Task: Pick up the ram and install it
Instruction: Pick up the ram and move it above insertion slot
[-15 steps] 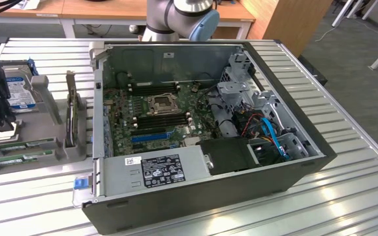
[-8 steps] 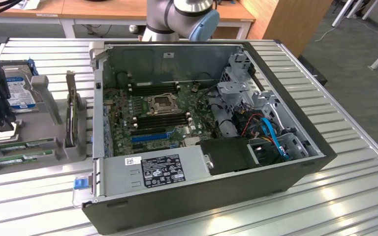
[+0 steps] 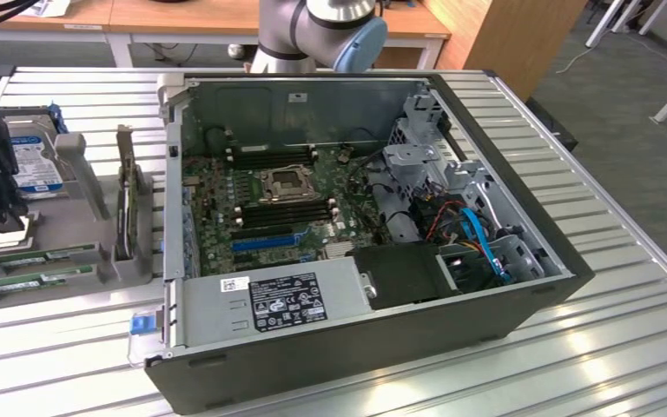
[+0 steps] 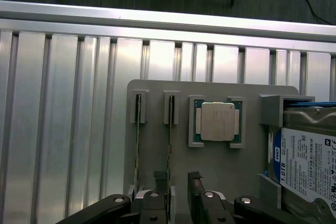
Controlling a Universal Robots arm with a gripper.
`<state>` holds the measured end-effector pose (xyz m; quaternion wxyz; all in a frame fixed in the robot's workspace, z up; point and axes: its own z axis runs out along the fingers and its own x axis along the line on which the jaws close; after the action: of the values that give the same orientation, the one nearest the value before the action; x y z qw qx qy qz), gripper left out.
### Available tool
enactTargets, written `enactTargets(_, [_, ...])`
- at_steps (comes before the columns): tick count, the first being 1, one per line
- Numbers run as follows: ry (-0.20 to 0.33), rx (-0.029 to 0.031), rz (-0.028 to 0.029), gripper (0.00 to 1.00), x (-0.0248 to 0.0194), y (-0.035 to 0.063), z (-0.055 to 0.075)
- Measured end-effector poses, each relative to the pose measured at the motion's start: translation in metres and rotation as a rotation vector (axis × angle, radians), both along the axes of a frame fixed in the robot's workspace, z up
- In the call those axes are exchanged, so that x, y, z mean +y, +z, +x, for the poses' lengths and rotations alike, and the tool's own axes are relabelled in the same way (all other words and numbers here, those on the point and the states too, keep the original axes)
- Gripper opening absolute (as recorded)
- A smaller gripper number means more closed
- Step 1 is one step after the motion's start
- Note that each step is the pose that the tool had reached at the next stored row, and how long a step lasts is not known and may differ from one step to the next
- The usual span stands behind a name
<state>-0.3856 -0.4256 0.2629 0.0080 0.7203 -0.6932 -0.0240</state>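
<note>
Claw point(image 4: 177, 181) part open, holding nothing, above the grey tray point(image 4: 155, 140); the ram point(image 4: 169, 145) stands edge-up nearest its fingertips (a twin stick point(image 4: 137, 145) just beside).

The 2 ram sticks point(image 3: 35, 258) are green, their tray point(image 4: 157, 90) plain grey. The processor chip point(image 4: 218, 121) is silver on a green base. The hard drive point(image 4: 307, 156) is labelled white and blue. The table point(image 4: 63, 103) is ribbed silver; the motherboard point(image 3: 212, 174) is green with a blue slot point(image 3: 267, 241).

Open computer case point(image 3: 426, 343), processor point(image 4: 217, 121), hard drive point(image 4: 307, 156)
</note>
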Motion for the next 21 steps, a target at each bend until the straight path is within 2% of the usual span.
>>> enactTargets(3, [0.0,-0.0001,0.0002,0.29,-0.0014,-0.0001,0.0])
enactTargets(6, [0.0,0.0,0.0,0.29,-0.0046,0.0,0.0])
enactTargets(21, [0.0,0.0,0.0,0.29,-0.0258,0.0,0.0])
